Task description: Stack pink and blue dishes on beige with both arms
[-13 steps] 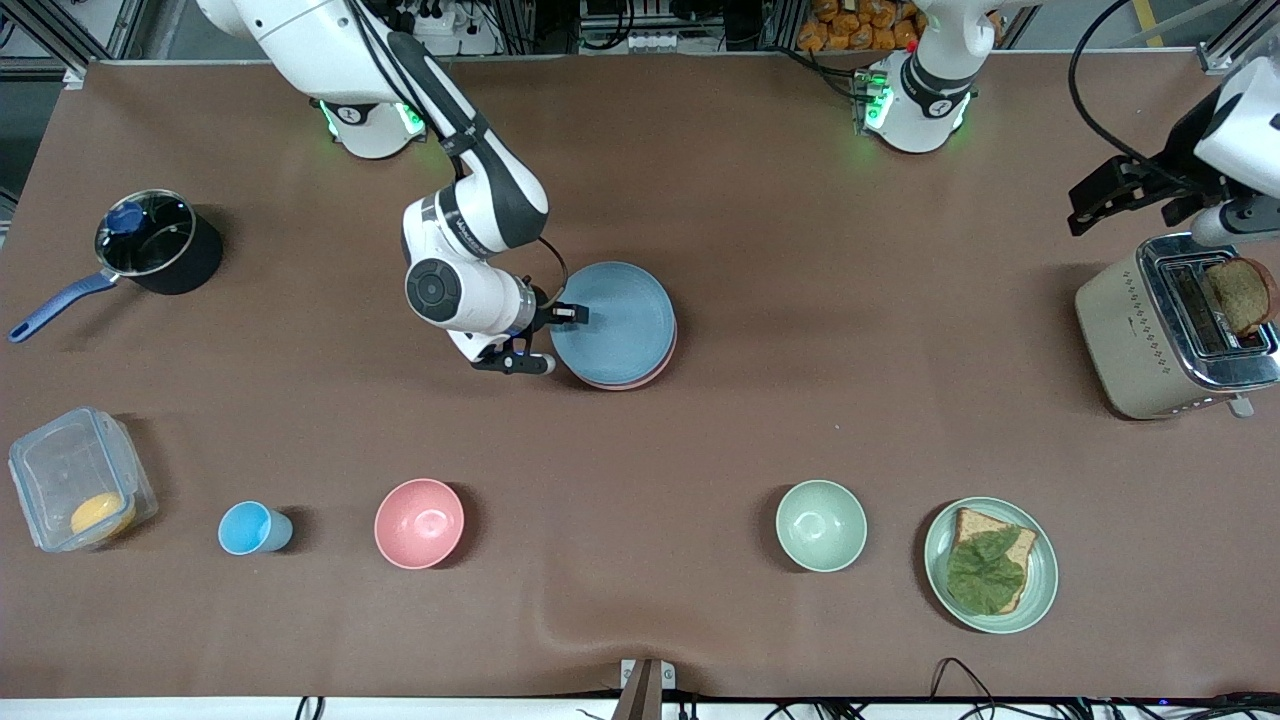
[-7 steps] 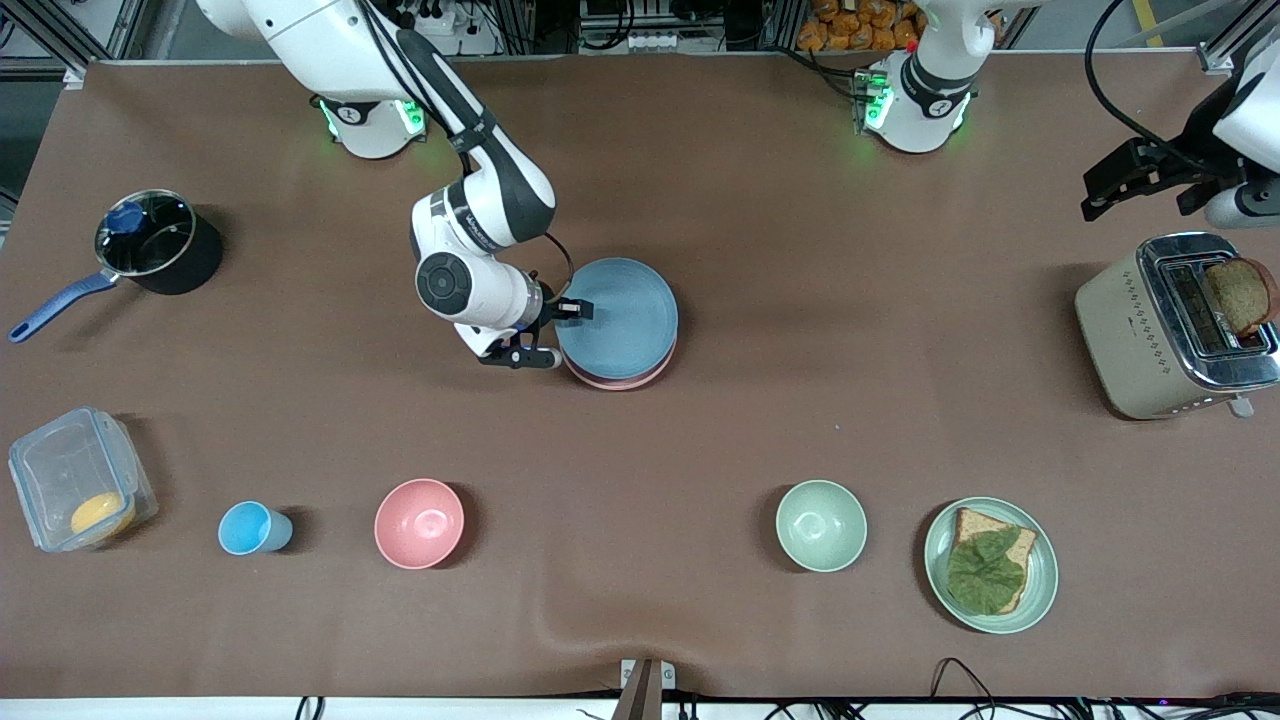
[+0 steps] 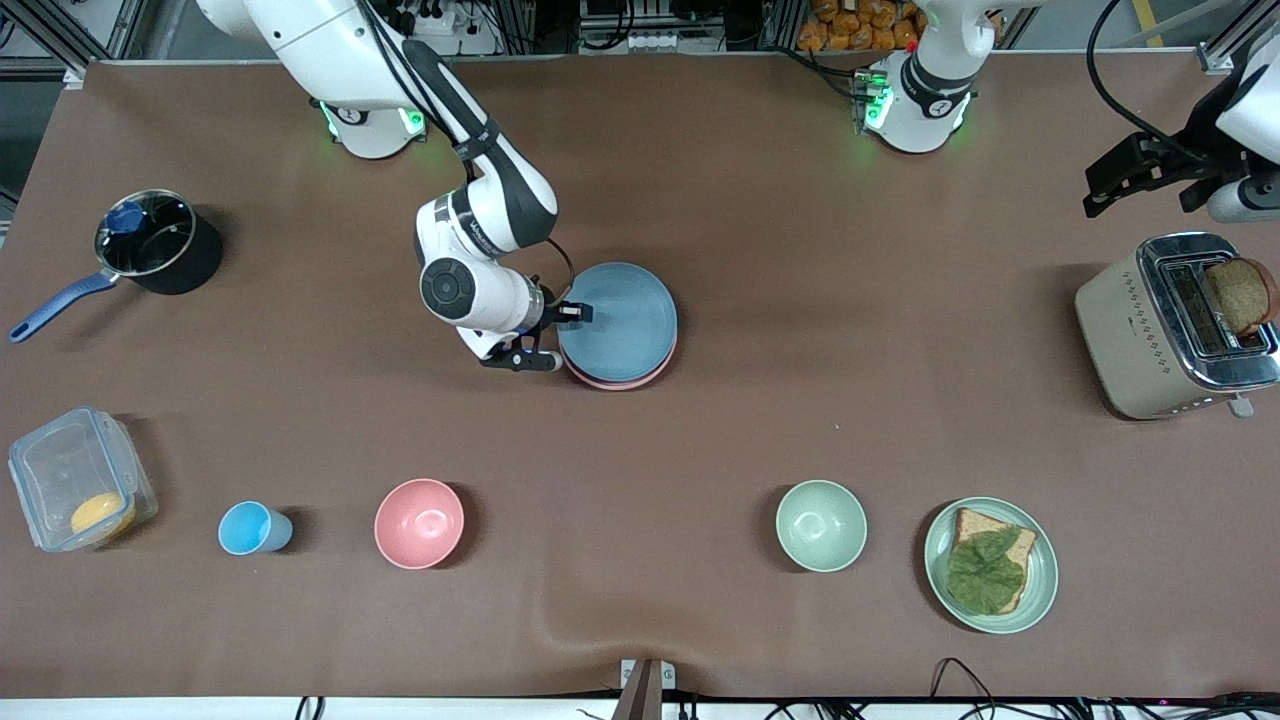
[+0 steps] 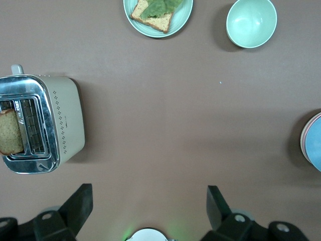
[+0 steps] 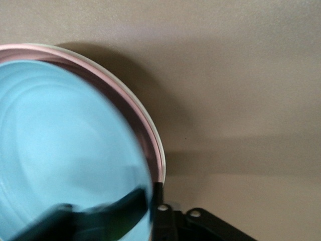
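Observation:
The light blue plate [image 3: 625,318] lies over the pale pink plate [image 3: 622,383], whose rim peeks out on the side nearer the front camera. My right gripper [image 3: 572,314] is starting to open on the blue plate's rim at the edge toward the right arm's end, with one finger on top and one below. In the right wrist view the blue plate [image 5: 65,150] fills the lower left of the frame at my right gripper [image 5: 150,198], with the pink rim [image 5: 143,125] and a thin cream rim [image 5: 159,143] of the beige plate outside it. My left gripper [image 3: 1110,185] [image 4: 149,200] hangs open and waits above the toaster.
A toaster [image 3: 1165,330] holding bread stands at the left arm's end. Nearer the front camera are a green plate with a sandwich [image 3: 990,565], a green bowl [image 3: 821,525], a pink bowl [image 3: 419,523], a blue cup [image 3: 250,528] and a clear box [image 3: 75,478]. A saucepan [image 3: 155,243] sits at the right arm's end.
My right gripper and the blue plate have shifted slightly toward the left arm's end, squaring up over the pink plate. My left gripper rose a little away from the toaster.

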Robot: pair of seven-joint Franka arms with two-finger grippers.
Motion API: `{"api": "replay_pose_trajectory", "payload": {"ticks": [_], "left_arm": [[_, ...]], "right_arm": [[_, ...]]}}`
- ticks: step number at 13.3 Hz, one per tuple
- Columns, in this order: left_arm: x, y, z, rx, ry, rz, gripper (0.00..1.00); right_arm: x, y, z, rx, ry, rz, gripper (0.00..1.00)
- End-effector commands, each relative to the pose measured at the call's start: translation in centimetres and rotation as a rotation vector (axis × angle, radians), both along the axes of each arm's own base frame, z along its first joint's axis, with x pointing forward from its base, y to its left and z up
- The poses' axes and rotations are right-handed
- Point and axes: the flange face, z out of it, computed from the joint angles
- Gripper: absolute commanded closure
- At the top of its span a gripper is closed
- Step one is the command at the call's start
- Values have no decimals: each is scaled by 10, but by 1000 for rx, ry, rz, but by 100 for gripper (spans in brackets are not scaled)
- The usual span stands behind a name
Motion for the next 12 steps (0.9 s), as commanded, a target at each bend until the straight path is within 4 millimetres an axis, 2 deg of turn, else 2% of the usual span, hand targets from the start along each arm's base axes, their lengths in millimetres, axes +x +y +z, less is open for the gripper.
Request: {"api": "replay_pose_trajectory", "payload": {"ticks": [1,3,5,8,10,12], "left_arm": [[-11,1,10,-15,-7,-18,0],[-12,2,11,-13,-10,-11,0],[-14,3,14,-14,-15,-8,0],[-17,3,17,-13,-22,-4,0],[-18,3,19,-13,-26,-2,0],[-18,3,20,-14,-28,33,0]], "right_arm": [[6,5,9,12,-3,-22,0],[14,-2,34,24,8,-22,0],[36,-35,70,32,37,-35,0],[71,-103,119,27,35,-31,0],[90,-167,140,-28,-10,-1,0],[96,-219,165,-70,-62,91,0]]}}
